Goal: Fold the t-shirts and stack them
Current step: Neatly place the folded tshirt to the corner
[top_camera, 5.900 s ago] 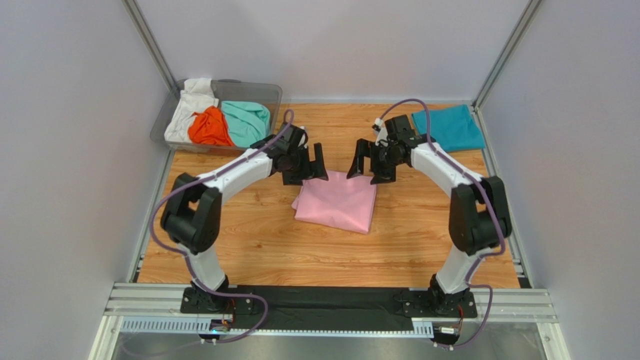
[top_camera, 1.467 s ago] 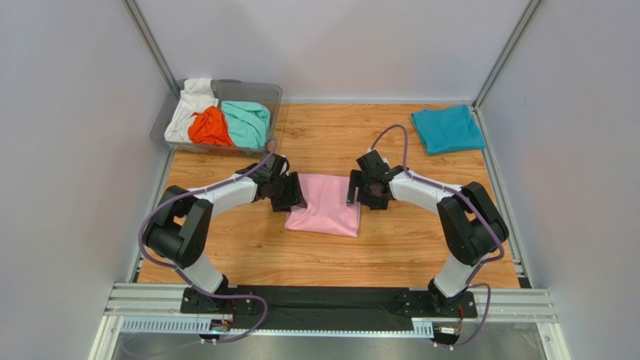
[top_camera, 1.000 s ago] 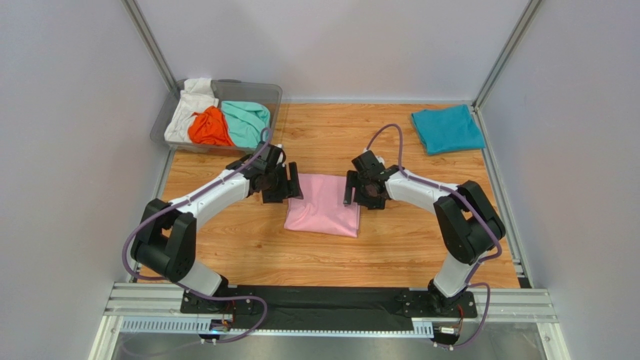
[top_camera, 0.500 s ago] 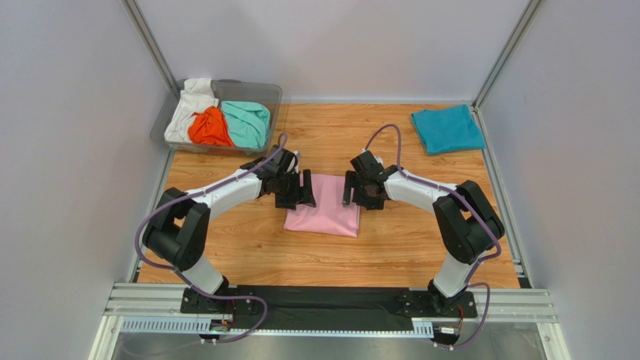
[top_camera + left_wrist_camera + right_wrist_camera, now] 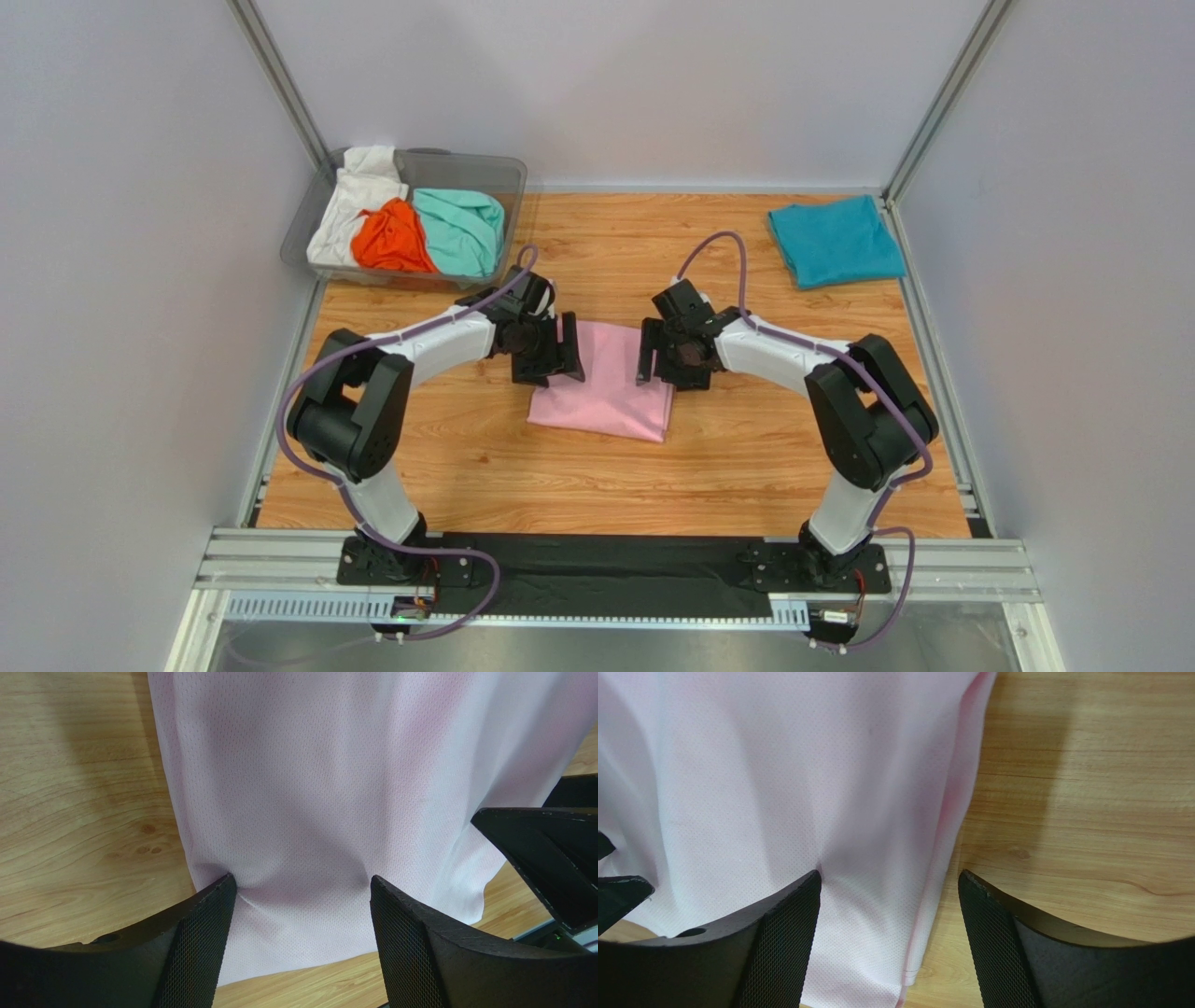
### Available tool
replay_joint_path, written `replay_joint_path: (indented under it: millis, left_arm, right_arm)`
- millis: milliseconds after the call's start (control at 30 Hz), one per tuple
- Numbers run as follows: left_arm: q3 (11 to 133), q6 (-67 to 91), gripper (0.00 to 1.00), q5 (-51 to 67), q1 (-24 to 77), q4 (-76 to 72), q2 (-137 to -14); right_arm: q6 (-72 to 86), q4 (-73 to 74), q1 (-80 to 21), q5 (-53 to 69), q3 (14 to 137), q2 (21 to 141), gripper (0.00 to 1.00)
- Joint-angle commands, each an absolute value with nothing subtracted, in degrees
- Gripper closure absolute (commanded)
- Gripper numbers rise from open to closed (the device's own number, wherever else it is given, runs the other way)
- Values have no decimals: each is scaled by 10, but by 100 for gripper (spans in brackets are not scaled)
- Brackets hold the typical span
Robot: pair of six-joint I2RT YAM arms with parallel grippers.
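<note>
Five t-shirts are in view, one of each colour. A light pink tee [image 5: 610,395] lies flat near the middle of the wooden table [image 5: 491,462], folded into a packet so close to square that I cannot name its long axis. Its side edges run from far to near, and the near edge slants slightly, coming nearer at the right.

One teal-blue tee [image 5: 838,241] lies folded at the far right corner of the table. Its longer side runs left to right and is a little tilted.

Three more tees are heaped unfolded in a clear bin [image 5: 512,175] at the far left corner: white [image 5: 351,203], orange [image 5: 390,238] and mint-green [image 5: 460,228].

Two arms reach the pink tee's side edges. The left end effector [image 5: 561,347] is at the tee's left edge. Its fingers [image 5: 210,938] stand apart and press down on the cloth, which puckers between them. The right end effector [image 5: 657,350] is at the right edge. Its fingers [image 5: 997,938] are also spread, one on the fabric and the other over bare wood just beside the folded edge.
</note>
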State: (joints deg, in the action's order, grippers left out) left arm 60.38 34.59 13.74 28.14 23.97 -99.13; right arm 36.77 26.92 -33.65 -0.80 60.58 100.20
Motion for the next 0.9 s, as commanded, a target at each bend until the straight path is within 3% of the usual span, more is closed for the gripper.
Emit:
replay_joint_path:
  millis: [0,267,400,567,633,700,867]
  left_arm:
    - [576,355,23,143,282,221,-996]
    - [549,368,22,149,282,206,-938]
    - [562,367,21,143,283,216,-913]
    - [583,359,18,108,283,250,-857]
    - [588,355,4,94,283,268,-837]
    - [584,354,0,81,283,284,-803]
    - [571,353,0,38,283,320,-717]
  right_arm:
    - [379,255,-345,22,604,1026,27]
    - [400,252,-362,-22,609,1048,35]
    - [398,253,-369,-83,612,1054,56]
    - [383,251,-377,-134,616,1063,71]
    - [362,249,-381,-156,616,1063,80]
    - [342,236,-381,-166,613,1061,88]
    - [304,226,-379,-182,625,1056,98]
